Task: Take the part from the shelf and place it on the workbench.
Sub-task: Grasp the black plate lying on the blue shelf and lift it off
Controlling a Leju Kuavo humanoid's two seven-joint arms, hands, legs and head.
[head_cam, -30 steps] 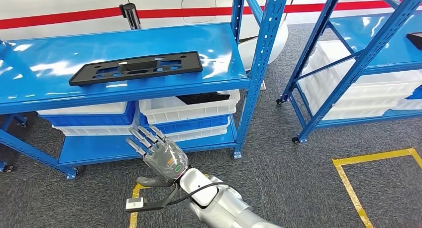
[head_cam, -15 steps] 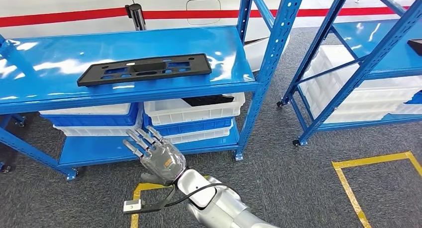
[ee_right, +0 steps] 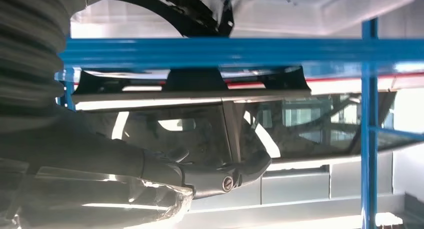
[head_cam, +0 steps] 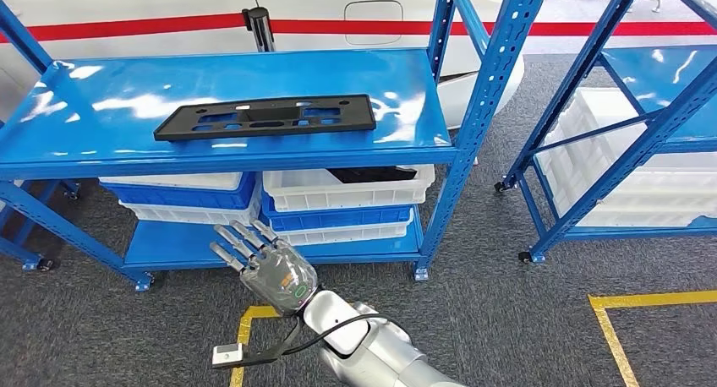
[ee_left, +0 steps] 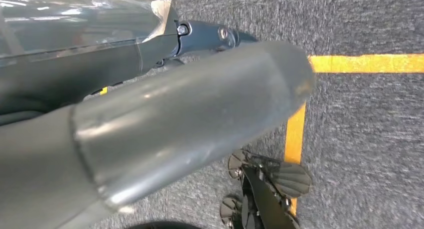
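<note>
The part [head_cam: 264,117] is a long flat black plate with cut-outs, lying on the top deck of the blue shelf [head_cam: 101,108]. My right hand [head_cam: 266,269] is raised in front of the shelf's lower level, below the part and well short of it, fingers spread and holding nothing. In the right wrist view that hand [ee_right: 150,159] faces the shelf's blue beam [ee_right: 225,51]. In the left wrist view my left hand [ee_left: 165,119] hangs over the carpet with its fingers straight and nothing in it.
White and blue bins [head_cam: 338,197] fill the lower shelf; one holds another black piece [head_cam: 372,174]. A second blue shelf unit [head_cam: 626,150] stands to the right. Yellow tape [head_cam: 651,301] marks the grey carpet. A small white camera sits on a black bracket at my right wrist.
The whole picture has shifted: the shelf now sits further right, so the camera has moved. My right hand keeps its open pose and about the same place in view.
</note>
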